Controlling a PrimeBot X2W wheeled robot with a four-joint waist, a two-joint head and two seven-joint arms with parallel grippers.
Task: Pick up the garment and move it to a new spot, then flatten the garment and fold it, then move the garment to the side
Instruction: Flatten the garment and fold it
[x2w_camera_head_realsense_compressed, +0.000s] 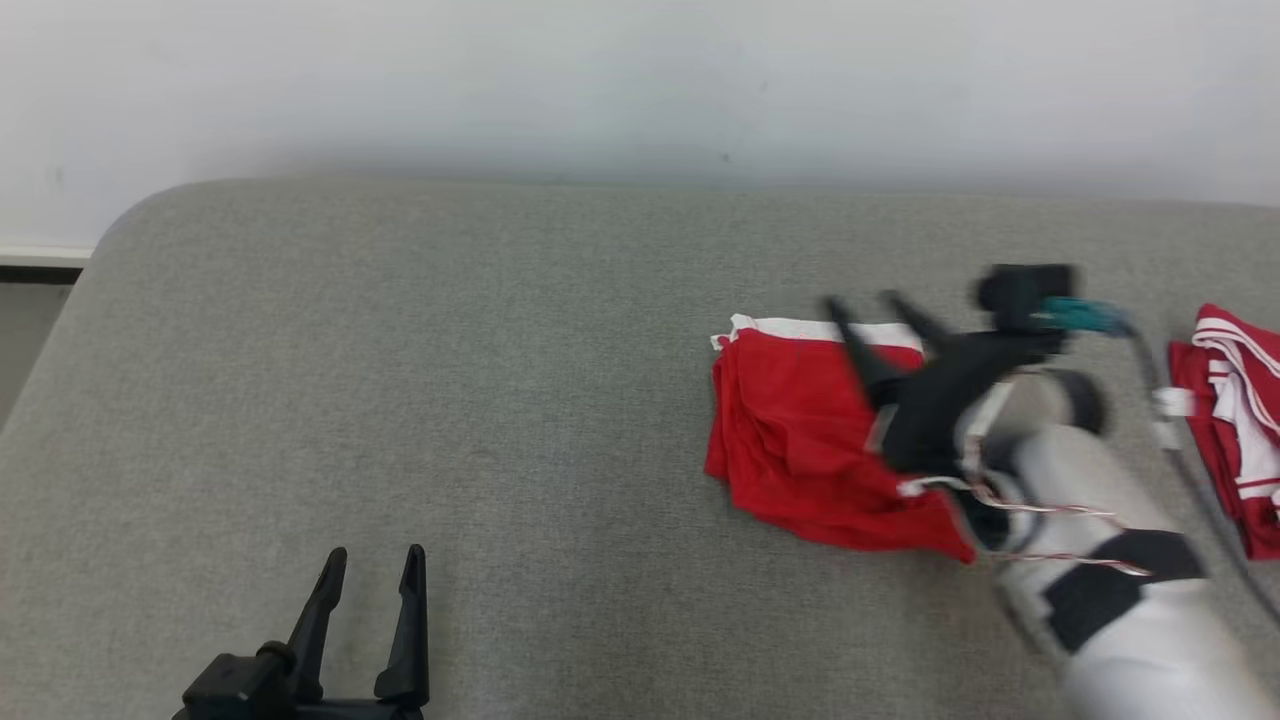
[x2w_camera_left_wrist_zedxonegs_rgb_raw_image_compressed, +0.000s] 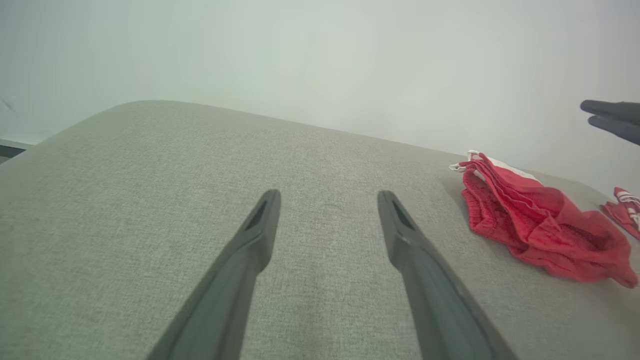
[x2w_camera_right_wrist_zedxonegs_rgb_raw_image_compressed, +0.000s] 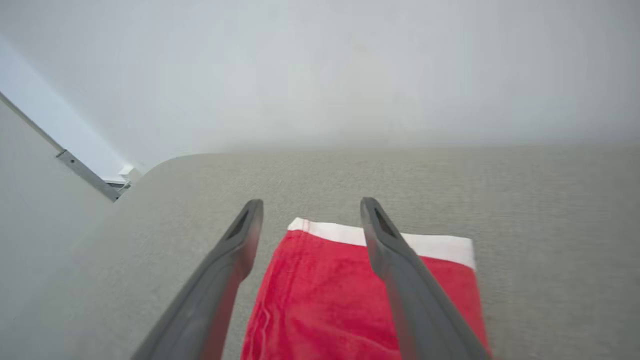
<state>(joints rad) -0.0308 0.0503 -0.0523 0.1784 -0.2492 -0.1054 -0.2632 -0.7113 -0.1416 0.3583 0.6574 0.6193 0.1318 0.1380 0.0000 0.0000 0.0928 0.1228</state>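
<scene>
The garment (x2w_camera_head_realsense_compressed: 800, 440) is a folded red piece with a white band along its far edge, lying on the grey padded surface (x2w_camera_head_realsense_compressed: 450, 380) right of centre. My right gripper (x2w_camera_head_realsense_compressed: 865, 303) hangs above its right part, fingers spread and open, nothing between them. The right wrist view looks down at the garment (x2w_camera_right_wrist_zedxonegs_rgb_raw_image_compressed: 325, 300) below those fingers (x2w_camera_right_wrist_zedxonegs_rgb_raw_image_compressed: 235, 240). My left gripper (x2w_camera_head_realsense_compressed: 378, 553) stands open near the front edge at lower left, well clear of the cloth. From the left wrist view the garment (x2w_camera_left_wrist_zedxonegs_rgb_raw_image_compressed: 540, 225) lies off to the right, beyond the open left gripper (x2w_camera_left_wrist_zedxonegs_rgb_raw_image_compressed: 327, 196).
A second red and white garment (x2w_camera_head_realsense_compressed: 1235, 420) lies folded at the right edge of the surface. A pale wall (x2w_camera_head_realsense_compressed: 640, 80) rises behind the far edge. The surface's rounded far-left corner (x2w_camera_head_realsense_compressed: 140, 210) drops to the floor.
</scene>
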